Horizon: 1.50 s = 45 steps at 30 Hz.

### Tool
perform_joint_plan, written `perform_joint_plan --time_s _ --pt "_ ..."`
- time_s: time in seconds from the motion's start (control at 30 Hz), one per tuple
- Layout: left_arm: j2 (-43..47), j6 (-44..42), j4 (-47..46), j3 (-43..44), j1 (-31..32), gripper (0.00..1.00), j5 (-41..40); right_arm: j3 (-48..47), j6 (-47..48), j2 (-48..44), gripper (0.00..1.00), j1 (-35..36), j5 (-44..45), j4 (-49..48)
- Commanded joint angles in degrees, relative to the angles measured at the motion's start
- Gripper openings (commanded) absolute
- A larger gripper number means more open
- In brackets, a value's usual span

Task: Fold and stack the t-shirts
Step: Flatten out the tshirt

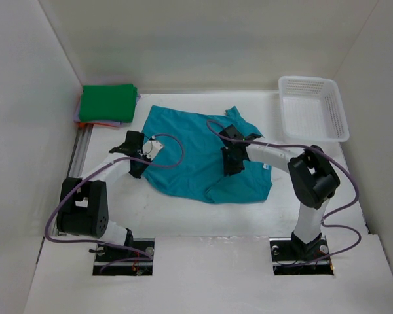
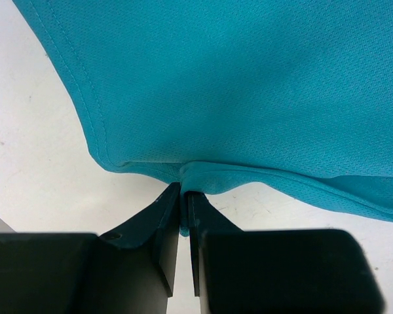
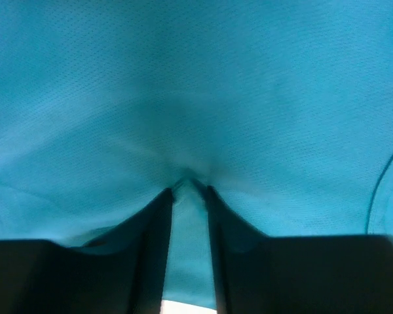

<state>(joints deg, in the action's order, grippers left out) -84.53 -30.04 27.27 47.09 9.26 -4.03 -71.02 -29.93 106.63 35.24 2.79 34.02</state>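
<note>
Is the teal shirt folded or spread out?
Spread out, not folded: the teal shirt lies rumpled and open across the table, a sleeve showing; the green one sits folded at the back left.

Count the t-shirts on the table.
4: teal t-shirt spread at centre; green t-shirt folded far left, atop lavender t-shirt and orange t-shirt, only edges showing. More could hide beneath.

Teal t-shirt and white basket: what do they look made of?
The teal t-shirt looks like a thin knit, possibly synthetic or a blend: fine dotted weave, matte surface, stitched hem, soft draping folds. The white basket looks like rigid moulded plastic: regular mesh holes and a smooth solid rim; its sheen is hard to judge.
</note>
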Motion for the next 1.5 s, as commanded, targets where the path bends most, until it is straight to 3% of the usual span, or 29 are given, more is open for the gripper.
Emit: perform_joint_plan --time_s 0.0,0.17,0.43,0.5,0.57,0.73,0.8,0.87,1.03,1.3,1.47 --pt "0.5 0.7 -0.5 -0.1 -0.5 0.09 1.0 0.2 -0.8 0.2 0.25 1.3 -0.1 -1.1" --pt "0.1 0.7 -0.5 -0.1 -0.9 0.08 1.0 0.9 -1.0 -0.7 0.02 1.4 -0.1 -0.7" --pt "-2.5 1.0 -1.1 2.9 -3.1 0.06 1.1 -3.0 1.0 -3.4 0.00 -2.3 -0.1 -0.4" --pt "-6.2 0.6 -1.4 8.7 -4.6 0.04 1.7 -11.9 4.7 -1.2 0.00 -7.4 -0.4 0.8" --pt "-11.9 0.9 0.3 20.1 -6.0 0.02 1.6 -27.9 8.0 3.3 0.00 -12.9 0.2 3.4" --pt "-21.9 5.7 7.0 58.4 -8.7 0.00 1.1 -81.0 7.9 15.5 0.00 -23.9 2.2 14.5" --pt "-22.6 8.0 6.2 69.4 -9.3 0.00 1.6 -86.1 6.6 13.1 0.00 -26.8 1.9 12.9" --pt "-20.9 8.1 3.1 73.6 -9.1 0.00 2.2 -78.6 7.1 5.8 0.00 -27.9 1.3 7.9" --pt "-15.4 6.1 -0.5 70.3 -7.7 0.00 2.0 -55.8 8.1 -10.4 0.00 -27.9 0.1 -2.1" --pt "-3.6 0.7 -0.1 42.1 -6.2 0.02 1.3 -15.1 5.9 -31.7 0.00 -24.5 3.9 -9.8" --pt "3.2 -2.6 1.4 22.6 -4.6 0.04 0.8 11.5 0.7 -45.7 0.00 -17.7 8.1 -7.8"
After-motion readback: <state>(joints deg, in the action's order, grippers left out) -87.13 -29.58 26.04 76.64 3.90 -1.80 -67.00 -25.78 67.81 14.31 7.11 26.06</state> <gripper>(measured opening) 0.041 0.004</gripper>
